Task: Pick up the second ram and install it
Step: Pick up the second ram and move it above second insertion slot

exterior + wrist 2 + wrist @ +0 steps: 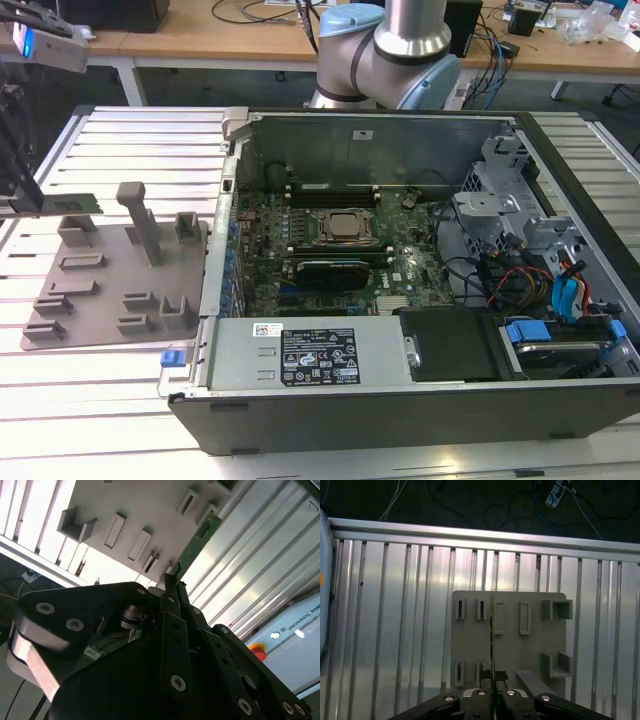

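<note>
Gripper (493,682) is clenched on the second ram (492,630): the black fingers (167,615) are pressed against the two flat faces of the thin green stick. It is seen edge-on in the first wrist view and as a green strip (199,537) in the second wrist view.

The ram is held over the grey tray (510,645), at the exterior view's left and well apart from the computer case (560,420). Whether its far end touches a tray slot cannot be told. It is not yet installed.

Grip on the faces is judged deliberate, so the long edges are kept free for seating. The upright slots in the tray (110,270) are judged to be there so sticks are presented on edge, with both faces reachable.

The case is laid on its side with the cover off, so the board is exposed from above. The processor socket (345,227) is seen mid-board, with the memory slots (340,190) just beside it and the black card (330,270) on its other side.

Labels: a black label (320,357) and a small white label (268,329) are stuck on the metal cover at the case's near side. A pale box (295,645) with a red button (257,652) carries print. None of the writing is read off.
</note>
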Controlling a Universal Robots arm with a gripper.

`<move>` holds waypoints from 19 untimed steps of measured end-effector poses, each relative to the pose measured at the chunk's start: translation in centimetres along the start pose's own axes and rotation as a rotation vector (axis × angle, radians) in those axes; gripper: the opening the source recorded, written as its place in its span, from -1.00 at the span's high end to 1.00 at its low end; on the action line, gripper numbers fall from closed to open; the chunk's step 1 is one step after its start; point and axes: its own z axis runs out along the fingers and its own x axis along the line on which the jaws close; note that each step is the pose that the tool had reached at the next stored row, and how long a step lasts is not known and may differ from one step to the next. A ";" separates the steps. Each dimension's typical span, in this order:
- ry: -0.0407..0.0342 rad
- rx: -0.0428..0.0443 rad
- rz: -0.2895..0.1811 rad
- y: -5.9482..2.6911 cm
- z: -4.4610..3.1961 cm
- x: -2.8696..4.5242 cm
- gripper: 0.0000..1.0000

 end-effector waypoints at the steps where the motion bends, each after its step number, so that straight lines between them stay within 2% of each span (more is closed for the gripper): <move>1: 0.0000 0.0000 0.000 0.01 -0.35 -0.01 0.73; 4: -0.0004 0.0000 0.000 0.07 -1.56 -0.06 0.73; 6: -0.0006 0.0000 0.000 0.09 -2.07 -0.08 0.73; 10: -0.0013 0.0000 0.000 0.18 -3.99 -0.16 0.73; 14: -0.0020 -0.0001 0.000 0.09 -4.13 -0.15 0.73; 17: -0.0021 0.0001 0.000 -1.07 -4.17 -0.08 0.73; 19: -0.0020 -0.0003 0.000 -2.72 -4.24 0.04 0.73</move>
